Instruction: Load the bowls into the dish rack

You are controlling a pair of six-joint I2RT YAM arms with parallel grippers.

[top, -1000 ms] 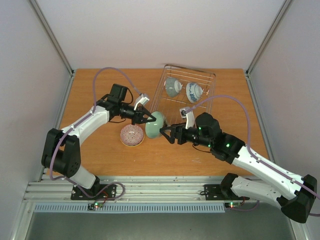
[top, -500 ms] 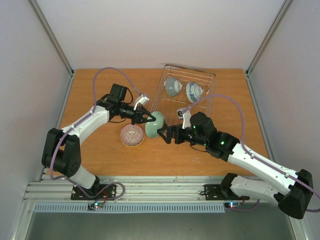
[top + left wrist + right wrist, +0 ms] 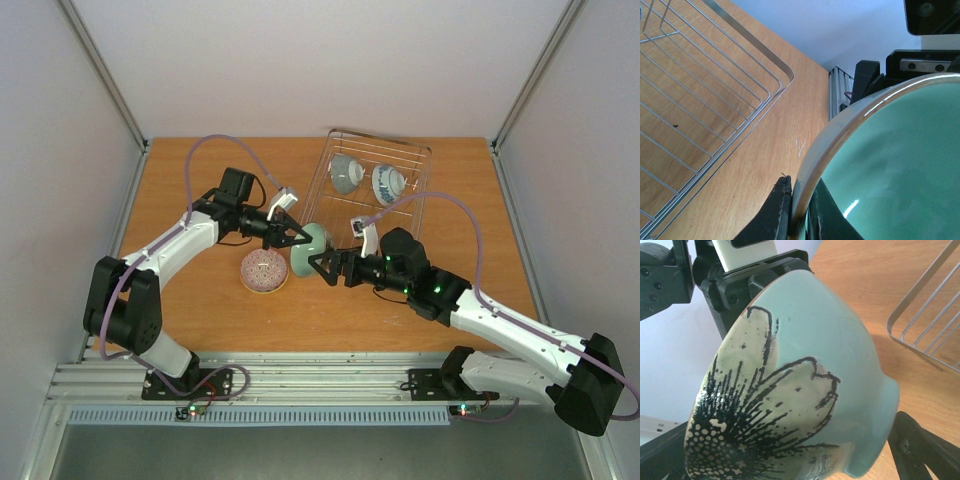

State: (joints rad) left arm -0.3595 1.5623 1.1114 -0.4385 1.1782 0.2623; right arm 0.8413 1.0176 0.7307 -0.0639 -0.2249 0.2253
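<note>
Our top cam overlooks the whole table [image 3: 300, 315]. The wrist cams face each other, tight on one green bowl [image 3: 805, 365]

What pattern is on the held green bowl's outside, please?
A black-lined flower on the bowl, best in the right wrist view.

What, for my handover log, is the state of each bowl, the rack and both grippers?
left gripper: shut on the green bowl's rim
right gripper: open, at the green bowl's base
green bowl: tipped on its side, held
pink bowl: upright on the table, untouched
pale bowl: in the rack, tipped
blue-and-white bowl: in the rack, tipped
dish rack: holds two bowls
</note>
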